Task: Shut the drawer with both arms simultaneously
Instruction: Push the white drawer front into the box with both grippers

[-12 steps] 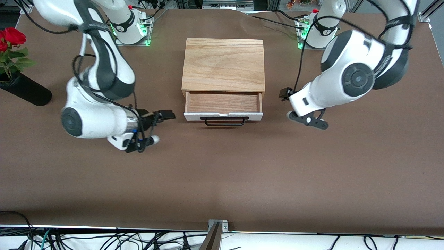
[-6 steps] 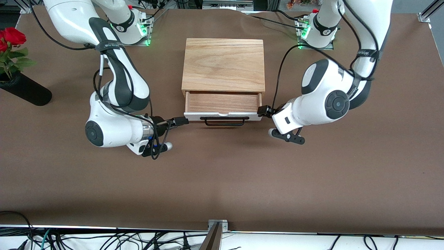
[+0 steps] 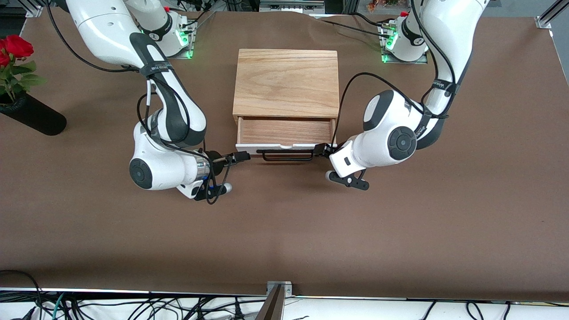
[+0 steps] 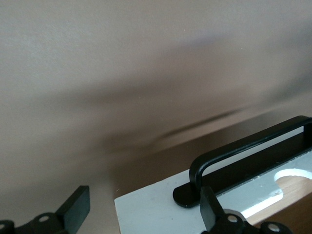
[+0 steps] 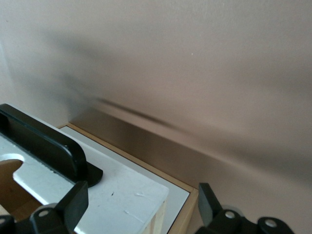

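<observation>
The drawer stands pulled out of the light oak box, with its white front panel and black wire handle facing the front camera. My left gripper is open at the panel's end toward the left arm. In the left wrist view its fingers straddle the panel's corner, beside the handle. My right gripper is open at the panel's other end. In the right wrist view its fingers straddle that corner, next to the handle.
A black vase with red roses lies near the table edge at the right arm's end. The two arm bases stand beside the box's back. Brown table lies open nearer the front camera.
Both arms have swung inward toward the drawer front, and their grippers have come from beside the box to the two ends of the white panel. The drawer has not moved.
</observation>
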